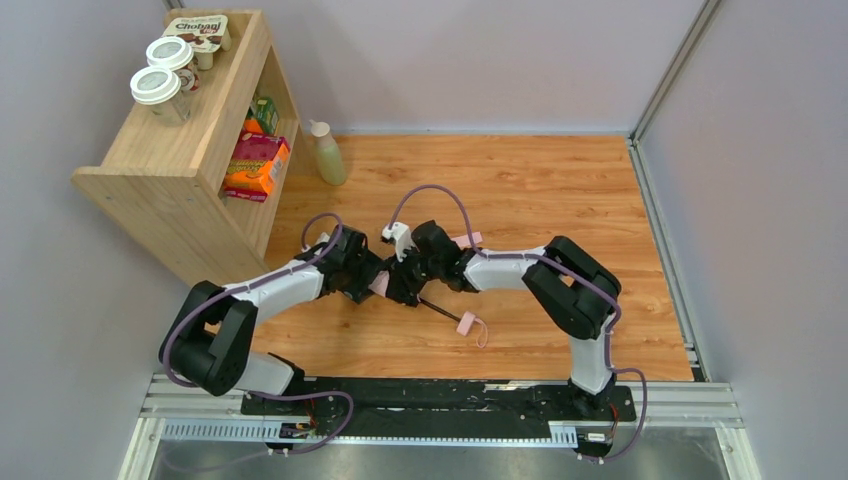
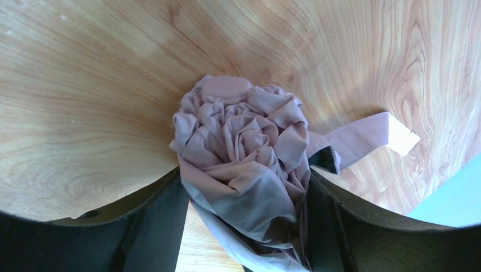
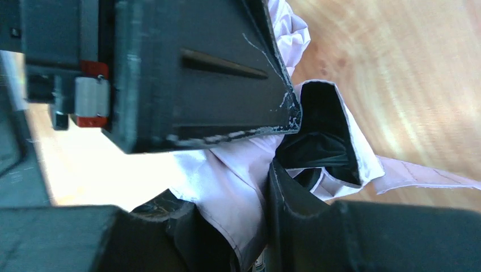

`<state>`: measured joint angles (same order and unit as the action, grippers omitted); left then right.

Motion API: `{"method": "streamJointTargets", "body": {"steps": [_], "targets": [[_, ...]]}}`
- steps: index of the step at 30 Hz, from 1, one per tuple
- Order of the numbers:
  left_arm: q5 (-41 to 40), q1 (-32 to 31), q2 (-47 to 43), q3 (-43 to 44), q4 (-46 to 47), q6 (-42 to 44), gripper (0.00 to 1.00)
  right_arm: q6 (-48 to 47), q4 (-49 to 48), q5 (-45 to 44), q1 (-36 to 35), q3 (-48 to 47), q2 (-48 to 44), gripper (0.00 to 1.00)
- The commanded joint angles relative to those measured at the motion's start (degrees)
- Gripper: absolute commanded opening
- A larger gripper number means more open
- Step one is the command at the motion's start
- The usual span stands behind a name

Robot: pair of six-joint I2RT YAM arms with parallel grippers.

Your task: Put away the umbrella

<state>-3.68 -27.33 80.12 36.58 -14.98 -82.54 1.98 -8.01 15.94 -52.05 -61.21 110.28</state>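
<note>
The umbrella lies on the wooden floor in the middle, under both wrists. Its black shaft (image 1: 440, 308) runs to the pink handle (image 1: 466, 324) and strap. In the left wrist view the bunched pale pink canopy (image 2: 244, 130) sits between the fingers of my left gripper (image 2: 245, 187), which is open: floor shows between the left finger and the fabric. Its closure tab (image 2: 363, 136) trails to the right. My right gripper (image 3: 238, 198) is shut on a fold of the canopy fabric (image 3: 227, 175), right beside the left gripper's black body (image 3: 170, 68). From above, the two grippers meet at the canopy (image 1: 380, 283).
A wooden shelf unit (image 1: 180, 150) stands at the back left with lidded cups (image 1: 165, 90) and a yogurt pack (image 1: 208, 30) on top and snack boxes (image 1: 258, 165) inside. A pale bottle (image 1: 328, 155) stands beside it. Grey walls enclose the floor.
</note>
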Motion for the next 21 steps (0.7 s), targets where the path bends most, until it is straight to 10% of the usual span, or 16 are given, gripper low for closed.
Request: {"method": "streamJointTargets", "body": {"steps": [1,6,11,17,21], "targets": [[-1.0,-0.1,3.1,-0.8,-4.7,4.0,0.74,12.9,8.5,24.0,5.5,2.7,7.5,0.00],[-1.6,-0.1,5.3,-2.0,-3.7,3.3,0.72,22.5,6.3,38.3,11.8,-1.7,13.8,0.00],[-0.1,-0.5,5.7,-4.3,0.7,1.1,0.27,30.3,1.2,42.8,13.5,-3.6,15.7,0.00],[-0.9,-0.8,3.7,-6.7,1.2,-0.4,0.00,29.5,5.4,37.8,13.3,-6.2,13.2,0.01],[-1.4,-0.9,2.8,-7.7,0.3,-1.1,0.00,21.7,17.4,28.1,12.9,-6.1,5.1,0.50]]}}
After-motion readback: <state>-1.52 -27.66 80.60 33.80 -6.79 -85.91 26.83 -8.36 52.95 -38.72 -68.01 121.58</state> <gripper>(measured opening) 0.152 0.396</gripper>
